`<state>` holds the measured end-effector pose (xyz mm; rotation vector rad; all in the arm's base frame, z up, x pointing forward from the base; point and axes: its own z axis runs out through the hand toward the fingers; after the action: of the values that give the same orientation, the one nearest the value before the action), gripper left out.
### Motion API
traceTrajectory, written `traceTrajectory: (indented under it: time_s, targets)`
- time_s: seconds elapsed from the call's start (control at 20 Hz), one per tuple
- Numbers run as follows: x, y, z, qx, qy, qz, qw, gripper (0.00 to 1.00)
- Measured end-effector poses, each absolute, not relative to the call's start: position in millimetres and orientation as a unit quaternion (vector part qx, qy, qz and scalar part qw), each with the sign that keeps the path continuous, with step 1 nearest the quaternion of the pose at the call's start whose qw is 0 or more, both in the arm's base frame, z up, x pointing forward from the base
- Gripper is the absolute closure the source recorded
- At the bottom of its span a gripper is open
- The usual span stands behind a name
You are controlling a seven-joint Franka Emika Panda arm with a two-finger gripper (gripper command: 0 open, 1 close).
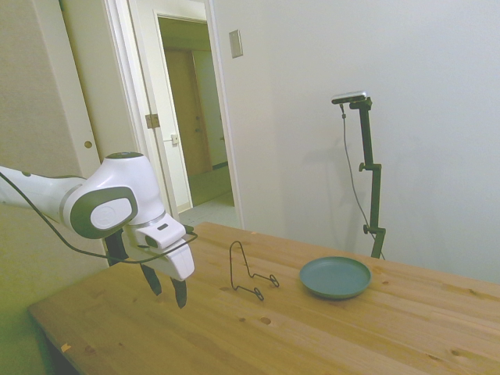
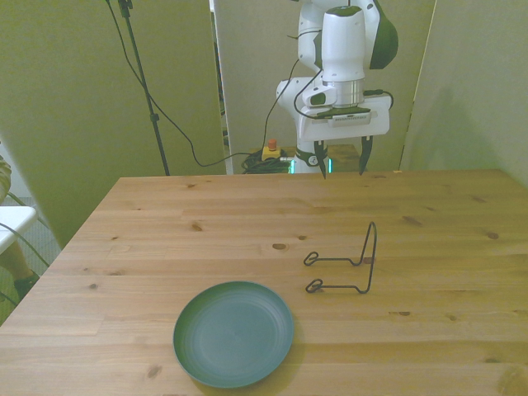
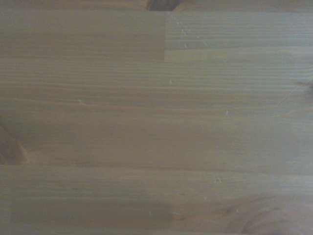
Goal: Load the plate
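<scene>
Pale walls and an open doorway fill the background of the side view, and below them a wooden desk (image 1: pixel 328 336) of knotted planks spans the lower half of the frame. On it, right of centre in the side view, lies the plate (image 1: pixel 335 277), round, shallow and teal, flat on the wood with nothing on it. In the front view the plate (image 2: pixel 233 333) sits at the lower centre of the frame, near the bottom edge of the desk (image 2: pixel 124 247). Just beside it stands a thin black wire stand (image 1: pixel 250 272), with an upright loop and two feet ending in small curls; in the front view the wire stand (image 2: pixel 346 262) lies up and to the right of the plate, apart from it.

At the left of the side view the white arm holds the jaws (image 1: pixel 166 289) pointing down above the desk, well apart from both things. In the front view the jaws (image 2: pixel 341 158) appear at the upper centre, spread wide with nothing between them. The wrist view shows only bare wood grain (image 3: pixel 156 117) with a few knots.
</scene>
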<state>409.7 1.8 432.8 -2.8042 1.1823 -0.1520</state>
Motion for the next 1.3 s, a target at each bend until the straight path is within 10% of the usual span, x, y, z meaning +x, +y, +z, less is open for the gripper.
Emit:
traceTrajectory:
  time_s: [1.3]
  targets:
    - [553.7,-151.5,553.1,-0.858,0.487,-0.135,0.087,0.0]
